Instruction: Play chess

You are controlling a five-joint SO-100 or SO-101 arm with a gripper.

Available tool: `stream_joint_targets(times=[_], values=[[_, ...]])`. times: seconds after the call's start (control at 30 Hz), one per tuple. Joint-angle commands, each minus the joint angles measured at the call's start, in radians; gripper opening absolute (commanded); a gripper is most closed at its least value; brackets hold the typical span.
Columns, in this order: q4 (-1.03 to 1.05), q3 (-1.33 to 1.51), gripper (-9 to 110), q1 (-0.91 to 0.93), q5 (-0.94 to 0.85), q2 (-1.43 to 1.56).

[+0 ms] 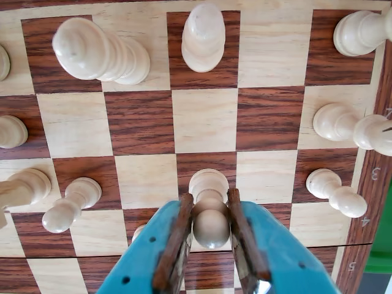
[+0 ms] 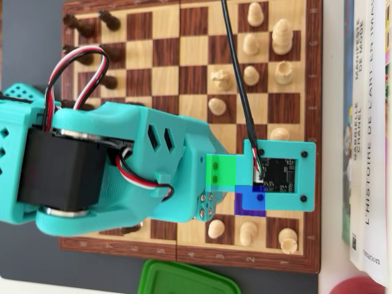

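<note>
In the wrist view my teal gripper point(image 1: 209, 197) has its brown pads point(image 1: 177, 236) pressed against both sides of a white pawn point(image 1: 211, 228). The pawn's base hangs just above a dark square of the wooden chessboard point(image 1: 204, 119). Other white pieces stand around it: a tall one point(image 1: 203, 37) ahead, a big one point(image 1: 101, 52) at the upper left and pawns at the right point(image 1: 337, 193) and left point(image 1: 70, 205). From overhead the arm point(image 2: 141, 165) covers the gripper and the held pawn. Dark pieces point(image 2: 110, 21) stand at the board's point(image 2: 165, 55) top left, white ones point(image 2: 251, 43) at the right.
Books point(image 2: 367, 122) lie along the board's right edge in the overhead view. A green lid point(image 2: 184, 278) sits just below the board, and a red object point(image 2: 358, 285) shows at the bottom right corner. The arm's cable point(image 2: 236, 73) crosses the board.
</note>
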Motion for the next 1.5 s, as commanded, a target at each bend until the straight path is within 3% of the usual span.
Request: stream_joint_targets(times=[0.0, 1.47], values=[[-0.021, 0.025, 7, -0.006, 0.012, 0.064], [-0.026, 0.023, 7, 0.029, 0.002, -0.078]])
